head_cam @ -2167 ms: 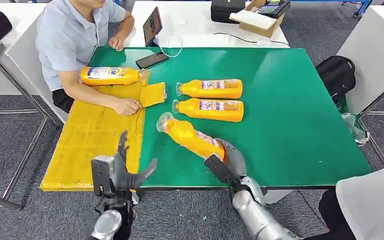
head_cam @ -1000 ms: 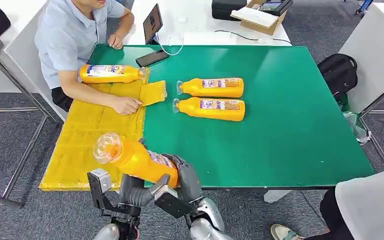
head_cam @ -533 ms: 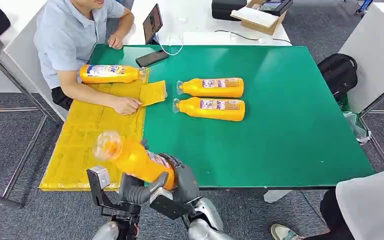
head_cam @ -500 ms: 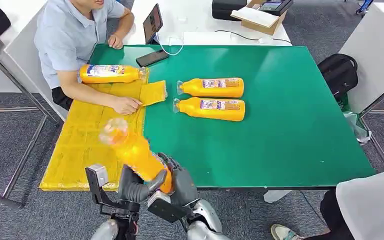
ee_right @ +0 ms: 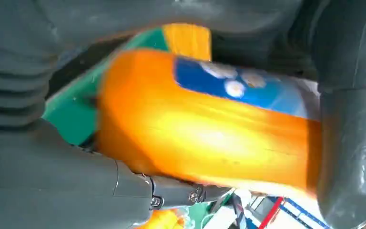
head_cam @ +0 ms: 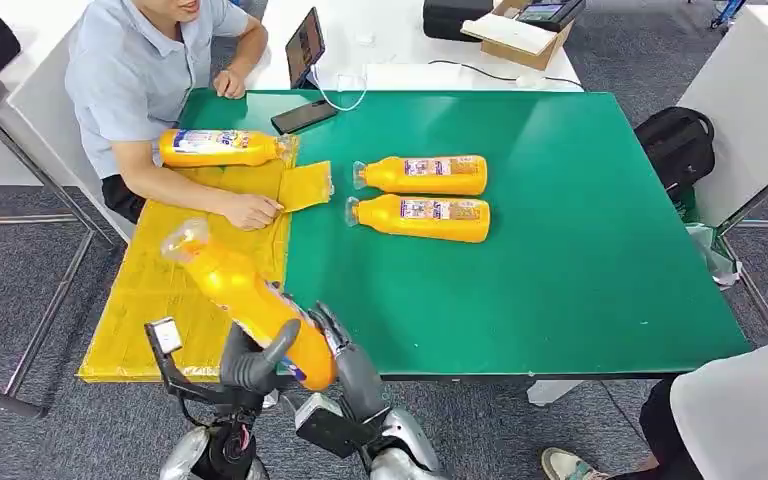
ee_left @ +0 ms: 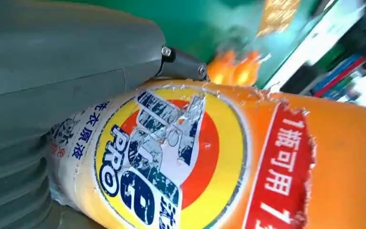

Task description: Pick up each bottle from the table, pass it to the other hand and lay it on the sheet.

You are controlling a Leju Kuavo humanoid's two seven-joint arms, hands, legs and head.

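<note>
An orange bottle (head_cam: 245,300) hangs tilted over the near corner of the yellow sheet (head_cam: 150,300), cap end pointing up and away. My left hand (head_cam: 255,362) grips its lower body, thumb wrapped across it; the left wrist view has the label (ee_left: 181,157) pressed against the hand (ee_left: 52,71). My right hand (head_cam: 345,365) stands beside the bottle's base with fingers straightened, not wrapped around it; in the right wrist view the bottle (ee_right: 209,124) is blurred. Two more orange bottles (head_cam: 422,175) (head_cam: 420,218) lie side by side on the green table (head_cam: 580,250). Another bottle (head_cam: 220,148) lies on the sheet's far end.
A seated person (head_cam: 130,70) at the far left rests a hand (head_cam: 250,212) on the sheet. A phone (head_cam: 303,118) and a tablet (head_cam: 305,48) sit at the table's far edge. A black backpack (head_cam: 675,145) lies on the floor at the right, near another person (head_cam: 750,410).
The right hand carried the bottle from the table toward the left hand, which took hold of it. The bottle has since swung left over the sheet, and the right hand's fingers have come off it.
</note>
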